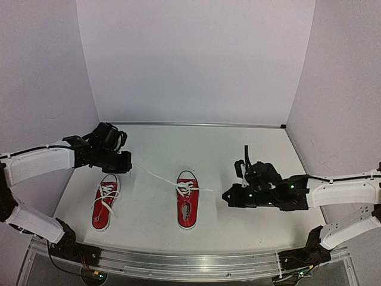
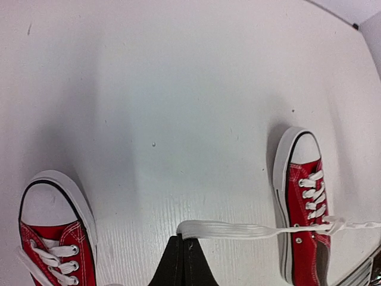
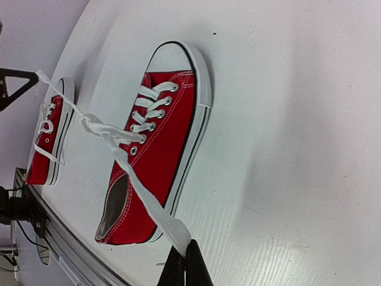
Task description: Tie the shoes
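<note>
In the left wrist view, the other shoe (image 2: pixel 55 235) is cut off by the lower left corner, so only its white toe cap and first eyelets are seen. The heel of the centre shoe (image 2: pixel 302 214) is lost at the bottom edge. In both wrist views only the dark fingertips are shown. Whether the crossing of the lace (image 2: pixel 238 230) over the centre shoe's tongue is a true knot cannot be told. Any marking on the shoes is too small to be read.

The left arm is stretched in from the left of the centre shoe. The left gripper (image 2: pixel 183 243) is held to the far left of that shoe, beyond the other shoe's toe, and is pressed together on one flat end of the lace. The right arm is bent at the elbow, with its forearm laid towards the centre shoe. The right gripper (image 3: pixel 183 249) is placed just right of that shoe and is pinched on the opposite lace end.

The lace is drawn taut to both sides of the centre shoe. Both red shoes are set upright on the white table (image 1: pixel 149 220), toes pointing away from the arm bases.
</note>
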### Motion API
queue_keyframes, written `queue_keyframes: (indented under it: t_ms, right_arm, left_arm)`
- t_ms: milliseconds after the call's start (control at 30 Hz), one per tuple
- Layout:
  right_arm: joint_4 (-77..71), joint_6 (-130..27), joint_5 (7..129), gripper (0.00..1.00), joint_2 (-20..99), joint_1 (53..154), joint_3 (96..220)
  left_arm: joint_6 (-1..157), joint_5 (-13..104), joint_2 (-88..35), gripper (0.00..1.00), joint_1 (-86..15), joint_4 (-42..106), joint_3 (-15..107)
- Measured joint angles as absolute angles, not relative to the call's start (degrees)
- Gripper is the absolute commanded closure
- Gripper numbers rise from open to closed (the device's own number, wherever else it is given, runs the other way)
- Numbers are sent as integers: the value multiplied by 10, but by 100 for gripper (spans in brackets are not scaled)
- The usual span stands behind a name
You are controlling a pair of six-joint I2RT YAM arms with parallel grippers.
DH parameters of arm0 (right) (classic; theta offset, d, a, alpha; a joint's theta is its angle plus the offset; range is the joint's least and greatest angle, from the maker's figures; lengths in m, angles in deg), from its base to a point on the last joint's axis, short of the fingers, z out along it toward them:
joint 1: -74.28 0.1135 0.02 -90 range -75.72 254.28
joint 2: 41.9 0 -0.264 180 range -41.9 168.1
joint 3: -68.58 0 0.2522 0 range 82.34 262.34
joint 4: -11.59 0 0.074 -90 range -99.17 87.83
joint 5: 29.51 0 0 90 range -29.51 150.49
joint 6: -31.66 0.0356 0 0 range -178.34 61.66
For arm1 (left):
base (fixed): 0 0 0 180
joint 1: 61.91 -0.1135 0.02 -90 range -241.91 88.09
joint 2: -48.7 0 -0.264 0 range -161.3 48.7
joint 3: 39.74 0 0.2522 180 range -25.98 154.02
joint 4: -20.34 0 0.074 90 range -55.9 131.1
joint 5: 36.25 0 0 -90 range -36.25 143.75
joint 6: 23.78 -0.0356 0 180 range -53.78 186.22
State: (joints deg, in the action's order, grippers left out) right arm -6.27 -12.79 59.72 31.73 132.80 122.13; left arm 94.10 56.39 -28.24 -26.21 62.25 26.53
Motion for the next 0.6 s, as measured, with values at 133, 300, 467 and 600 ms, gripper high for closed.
queue_keyframes:
  t_ms: [133, 300, 467, 600]
  right_arm:
    - [-60, -70, 563, 100, 262, 1328, 1166]
    - [-79, 27, 518, 100, 223, 1327, 1107]
    - [-138, 122, 466, 100, 192, 1327, 1085]
    - [-204, 195, 428, 100, 177, 1327, 1085]
  left_arm:
    - [987, 580, -239, 100, -280, 646, 266]
    - [1035, 590, -254, 100, -302, 685, 262]
    - [1069, 595, -282, 100, -324, 692, 231]
    - [1080, 595, -293, 100, -344, 699, 213]
